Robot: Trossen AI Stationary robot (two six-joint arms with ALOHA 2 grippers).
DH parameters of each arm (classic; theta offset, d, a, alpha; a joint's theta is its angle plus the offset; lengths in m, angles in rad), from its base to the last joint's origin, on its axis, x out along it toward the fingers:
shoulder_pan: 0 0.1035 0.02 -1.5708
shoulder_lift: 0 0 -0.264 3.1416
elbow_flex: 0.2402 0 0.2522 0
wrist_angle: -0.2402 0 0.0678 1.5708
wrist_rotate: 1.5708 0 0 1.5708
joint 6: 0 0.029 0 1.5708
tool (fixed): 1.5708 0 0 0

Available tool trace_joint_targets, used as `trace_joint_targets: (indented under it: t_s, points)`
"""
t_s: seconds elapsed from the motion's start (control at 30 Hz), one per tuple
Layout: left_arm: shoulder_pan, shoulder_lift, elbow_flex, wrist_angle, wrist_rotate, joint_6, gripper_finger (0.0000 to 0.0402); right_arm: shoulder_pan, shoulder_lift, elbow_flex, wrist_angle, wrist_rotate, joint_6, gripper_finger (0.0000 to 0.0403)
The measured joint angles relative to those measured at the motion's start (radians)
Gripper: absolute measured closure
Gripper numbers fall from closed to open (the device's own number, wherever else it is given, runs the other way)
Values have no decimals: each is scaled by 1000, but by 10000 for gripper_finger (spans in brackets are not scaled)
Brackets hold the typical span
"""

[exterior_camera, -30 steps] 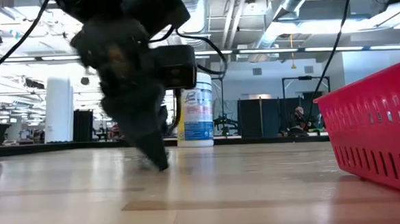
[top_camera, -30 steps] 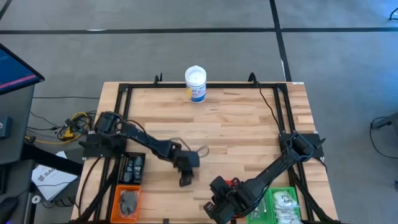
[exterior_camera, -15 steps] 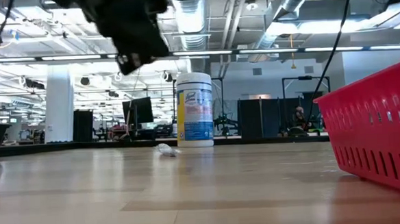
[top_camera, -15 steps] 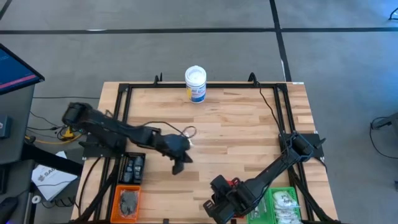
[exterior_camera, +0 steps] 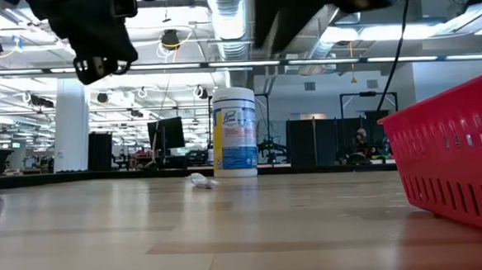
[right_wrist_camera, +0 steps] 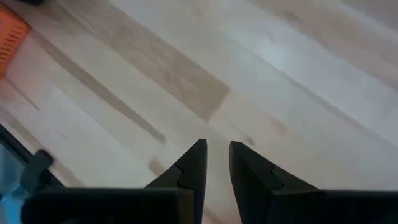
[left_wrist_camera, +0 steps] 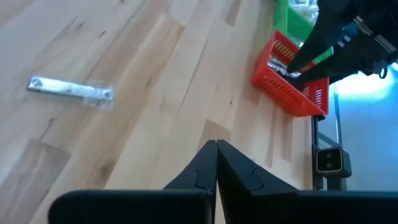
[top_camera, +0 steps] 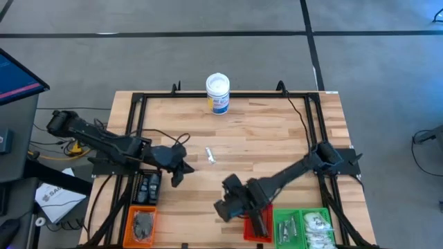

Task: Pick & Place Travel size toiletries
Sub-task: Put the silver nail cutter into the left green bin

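Two arms work over the wooden table (top_camera: 263, 138). High view: the left gripper (top_camera: 176, 178) hangs near the table's left edge, fingers pressed together and holding nothing; a small silvery sachet (top_camera: 210, 155) lies flat on the bare wood just beyond and to the right of it, apart from it. The right gripper (top_camera: 223, 209) sits near the front edge, just left of the red tray (top_camera: 257, 225), its fingers a narrow gap apart and empty. A green tray (top_camera: 294, 228) with white-filled packets lies right of the red one; an orange tray (top_camera: 142, 223) with dark contents lies in front of the left gripper. A white tub (top_camera: 217, 93) stands upright at the far edge.

Low view: the sachet (exterior_camera: 200, 180) rests on the table in front of the tub (exterior_camera: 234, 132); the left gripper (exterior_camera: 97, 66) hangs high above the surface, well clear of it. The red tray's wall (exterior_camera: 453, 169) fills the right side.

Left wrist view: the closed fingers (left_wrist_camera: 216, 169) meet in a point; the sachet (left_wrist_camera: 71, 91) lies ahead and to one side, untouched.

Right wrist view: slightly parted fingers (right_wrist_camera: 193, 165) hover over bare wood.
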Motion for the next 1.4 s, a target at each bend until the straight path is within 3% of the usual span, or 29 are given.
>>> trace_joint_targets:
  t_s: [0.3, 0.6, 0.77, 0.9, 1.07, 1.23, 1.4]
  points:
    - [-14, -21, -52, 1, -34, -55, 401, -142, 0, 0, 31, -44, -235, 349]
    - [25, -21, -57, 11, -111, -116, 401, -295, 0, 0, 84, -97, -532, 397]
    - [62, -21, -57, 12, -124, -133, 401, -341, 0, 0, 145, -57, -614, 398]
    - [65, -21, -57, 15, -156, -141, 401, -333, 0, 0, 296, -13, -661, 401]
    - [65, -21, -57, 7, -158, -131, 401, -323, -1, -78, 537, -14, -655, 402]
    - [65, -45, -57, -36, -116, -79, 401, -344, 0, -204, 612, -7, -509, 402]
    - [73, -123, -57, -142, -118, -71, 401, -322, 2, -269, 785, 75, -458, 402]
